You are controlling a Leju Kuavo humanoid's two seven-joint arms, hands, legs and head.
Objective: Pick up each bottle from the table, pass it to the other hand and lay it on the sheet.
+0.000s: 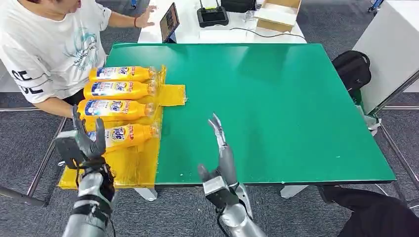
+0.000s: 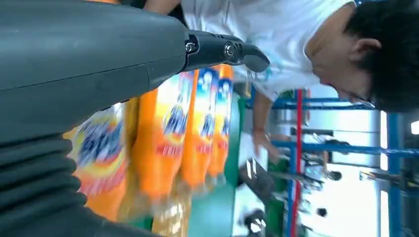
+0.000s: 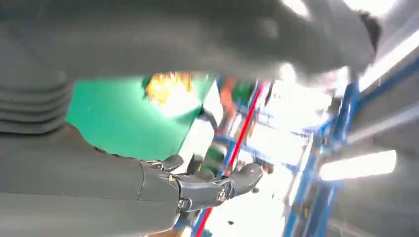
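Observation:
Several orange bottles lie side by side on the yellow sheet at the left end of the green table: the farthest bottle, then two more, and the nearest bottle. My left hand moves open well above the nearest bottle's base, holding nothing. In the left wrist view the bottles lie beyond the hand's fingers. My right hand is raised over the table's front edge, fingers straight and apart, empty.
A person in a white shirt sits at the table's far left corner, one arm near the sheet. A tablet and a cardboard box stand on the white desk behind. A black bag lies at the right.

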